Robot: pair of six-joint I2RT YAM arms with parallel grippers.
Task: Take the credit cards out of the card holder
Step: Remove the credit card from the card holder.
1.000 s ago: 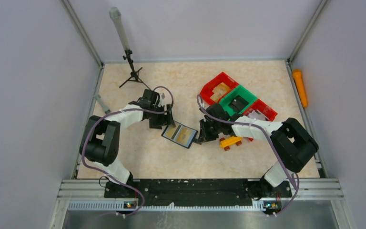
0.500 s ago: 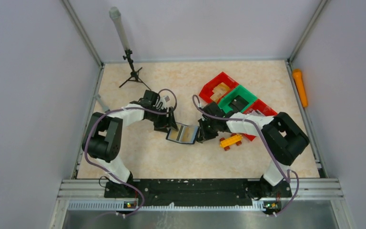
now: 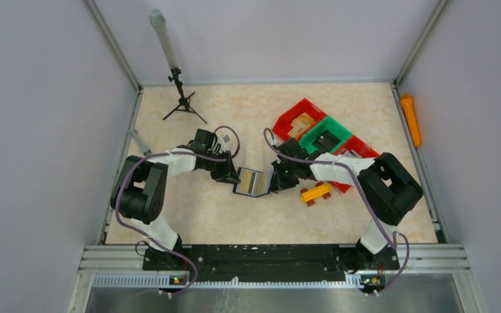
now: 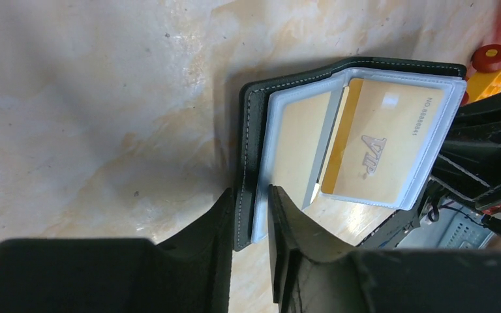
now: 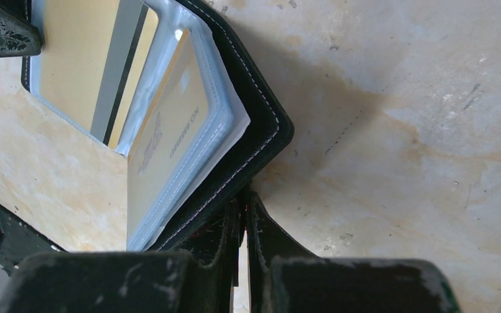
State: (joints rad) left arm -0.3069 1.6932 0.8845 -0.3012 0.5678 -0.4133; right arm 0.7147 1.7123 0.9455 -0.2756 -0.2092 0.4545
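The bench (image 3: 202, 215) is carrying a green bin (image 3: 308, 139), and the card holder (image 3: 253, 182) is hanging open between the two arms, to the left of that bin and a little nearer the arm bases. Over the last second it has been drawing in from a flat, wide spread to a narrower, book-like V. The left hand (image 4: 251, 199), which was standing wide beside it, has been narrowing. It is now closing on the cover edge farthest from the green bin, and the black cover and the rim of the clear sleeve (image 4: 269, 130) are lying between its fingers. The right hand (image 5: 242, 205) is staying almost fully closed on the cover edge nearest the green bin, the stitched black leather running in between its fingers. A toy brick car (image 3: 316, 193) is lying on the arm-base side of the green bin, just beside the right hand. Two cards are still sitting inside the sleeve leaves. The VIP card (image 4: 381, 140) is on the leaf toward the green bin and the plain gold card (image 4: 297, 143) is on the leaf away from it. Judging from this, the holder is about to be steadied from both sides, which is readying it for extraction, but no card is coming out yet. With both hands occupied, one will probably be needing to let go and reach for a card's exposed edge.
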